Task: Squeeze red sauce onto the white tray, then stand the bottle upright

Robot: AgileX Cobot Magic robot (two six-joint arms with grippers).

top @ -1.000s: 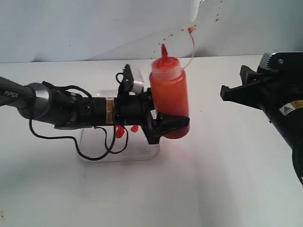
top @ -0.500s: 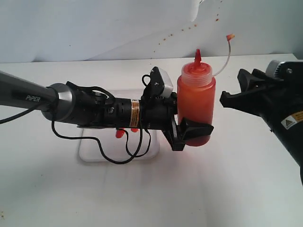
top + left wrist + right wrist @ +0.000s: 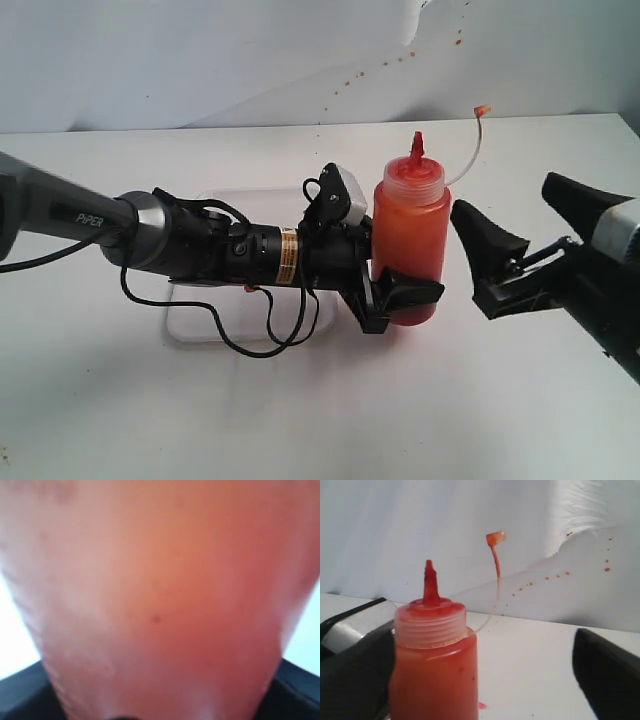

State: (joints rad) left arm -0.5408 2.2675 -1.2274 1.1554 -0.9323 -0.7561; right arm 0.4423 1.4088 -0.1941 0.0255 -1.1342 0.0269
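Orange-red bottle (image 3: 408, 235) stands upright in the left claw (image 3: 400, 292), which grips its lower body just right of the tray (image 3: 200, 320). I cannot tell whether its base touches the worktop (image 3: 300, 420). Beside it the right claw (image 3: 502, 195) gapes wide, holding nothing. Passing it to the right claw looks like the step in hand; next calls for a firm right grip and gentle release by the left. One bottle, one tray, two claws.

Blurred orange-red bottle (image 3: 160, 605) seen close-up
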